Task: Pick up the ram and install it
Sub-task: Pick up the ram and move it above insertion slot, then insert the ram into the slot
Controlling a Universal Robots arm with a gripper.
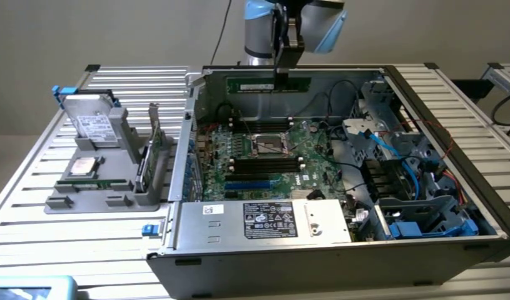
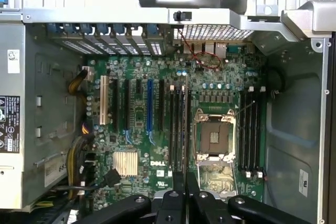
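The ram [image 1: 248, 84] is a long, thin green stick. It hangs level above the back of the open computer case [image 1: 322, 262], and my gripper [image 1: 282, 79] is shut on its upper edge near the middle. Looking down in the wrist view, my gripper [image 2: 185, 196] sits over the motherboard [image 2: 142, 129]. The ram's thin edge [image 2: 185, 174] runs out from between the fingers, in line with the black memory slots [image 2: 178, 129] beside the CPU socket [image 2: 214, 137]. In the exterior view those memory slots [image 1: 265, 165] lie well below the stick.
A grey holder [image 1: 100, 200] on the exterior view's left carries a silver hard drive [image 1: 92, 125], an upright green expansion card [image 1: 152, 147] and a small chip [image 1: 84, 165]. Inside the case are a power supply [image 1: 267, 220], blue cables [image 1: 380, 147] and drive cages [image 1: 426, 215].
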